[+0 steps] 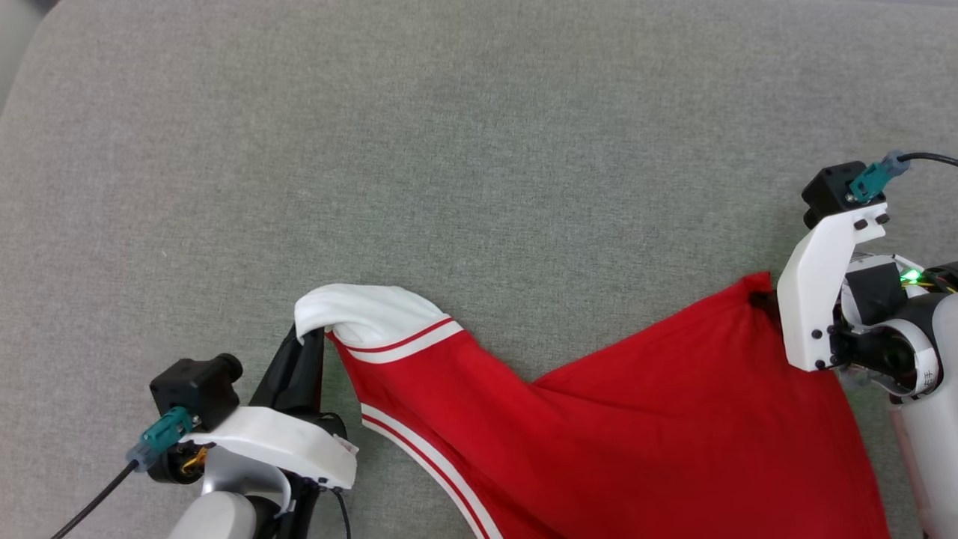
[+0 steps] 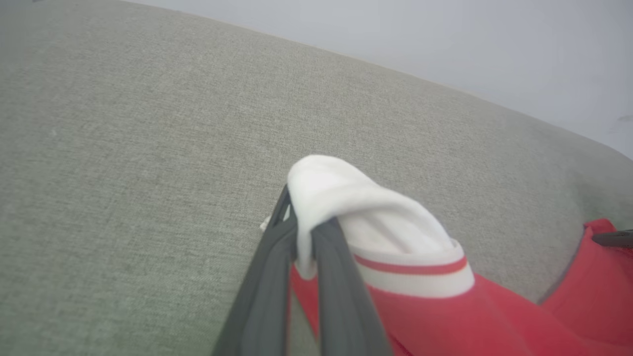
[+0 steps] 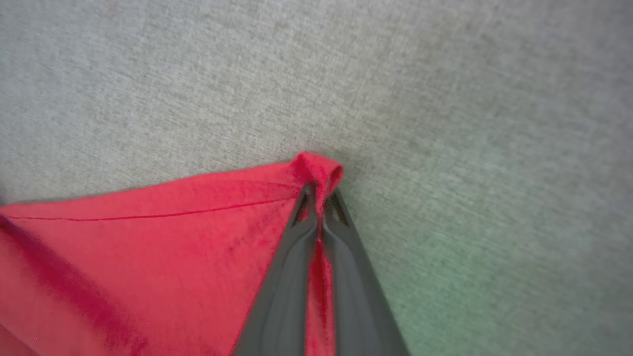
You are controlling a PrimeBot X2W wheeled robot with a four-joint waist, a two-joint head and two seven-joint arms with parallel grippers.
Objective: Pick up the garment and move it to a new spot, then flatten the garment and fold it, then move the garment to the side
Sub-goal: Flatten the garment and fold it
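The soft bright red fabric garment with white striped panels (image 1: 636, 419) lies at the near edge of the grey woven-fabric worktop (image 1: 479, 150), which extends broadly beyond it. The left claw (image 1: 318, 340), fingers angled low, is clenched on the white end panel. The right claw (image 3: 321, 198) is clenched on a red corner.
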